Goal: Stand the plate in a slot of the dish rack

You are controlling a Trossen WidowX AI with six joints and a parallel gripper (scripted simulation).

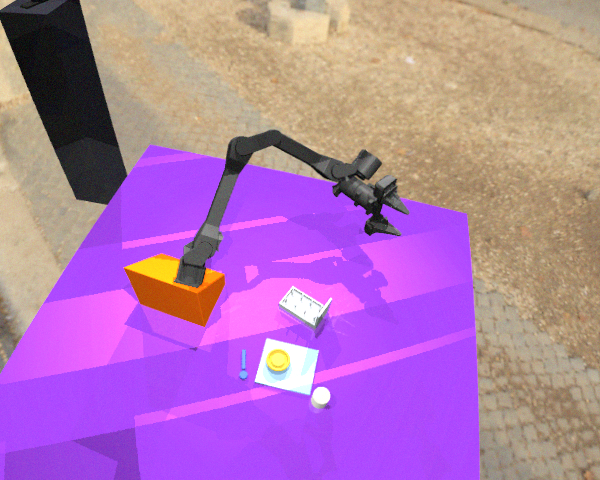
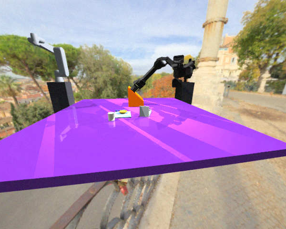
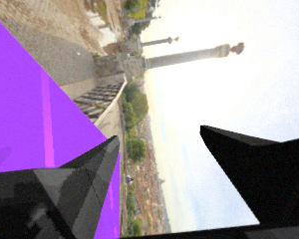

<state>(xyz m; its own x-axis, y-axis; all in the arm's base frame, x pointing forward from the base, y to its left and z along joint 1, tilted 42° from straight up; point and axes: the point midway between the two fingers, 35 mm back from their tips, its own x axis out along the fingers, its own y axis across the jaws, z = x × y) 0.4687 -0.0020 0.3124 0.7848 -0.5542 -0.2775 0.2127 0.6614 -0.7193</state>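
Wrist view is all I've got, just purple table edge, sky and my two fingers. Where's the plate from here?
Observer: The plate lies flat on a pale mat near the table's middle, far from the gripper, which hangs above the table's far edge.
Operator: Is the rack close to it?
Observer: Yes, the rack stands just beyond the mat, toward the gripper.
Operator: Anything else near the plate?
Observer: A white cup beside one corner of the mat, and a blue spoon along the opposite side.
Operator: Am I holding anything?
Observer: No, the fingers are open with nothing between them.
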